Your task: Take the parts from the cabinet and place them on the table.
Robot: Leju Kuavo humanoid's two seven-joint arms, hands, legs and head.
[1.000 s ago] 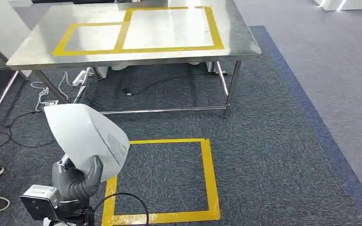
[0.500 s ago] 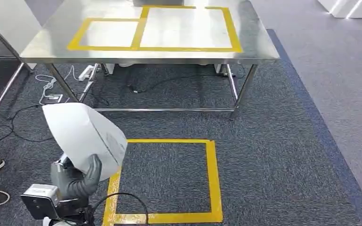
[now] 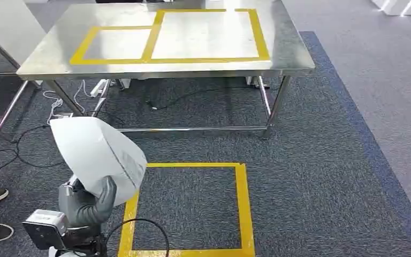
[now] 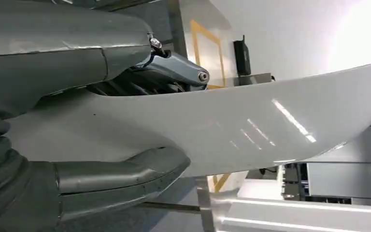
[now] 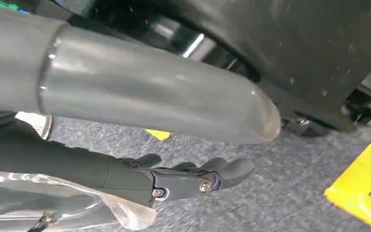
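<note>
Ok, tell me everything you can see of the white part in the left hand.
The white part is a thin, curved panel, smooth and glossy like moulded plastic, with light streaks reflecting on it in the left wrist view. In the head view it stands tilted above the left hand, its rounded upper edge toward the table, over the dark carpet beside the yellow tape square. The hand grips its lower end, thumb on one face and fingers on the other. Faint grey marks show on its surface.

A steel table [image 3: 294, 53] stands on dark blue-grey carpet [image 3: 310, 160], its top marked with two yellow tape rectangles [image 3: 155, 35]. Cables [image 3: 48, 107] and a power strip lie under the table. Nearer than the table, a yellow tape square [image 3: 241, 209] marks the carpet. Paler grey floor [image 3: 390, 80] runs right of the table.
</note>
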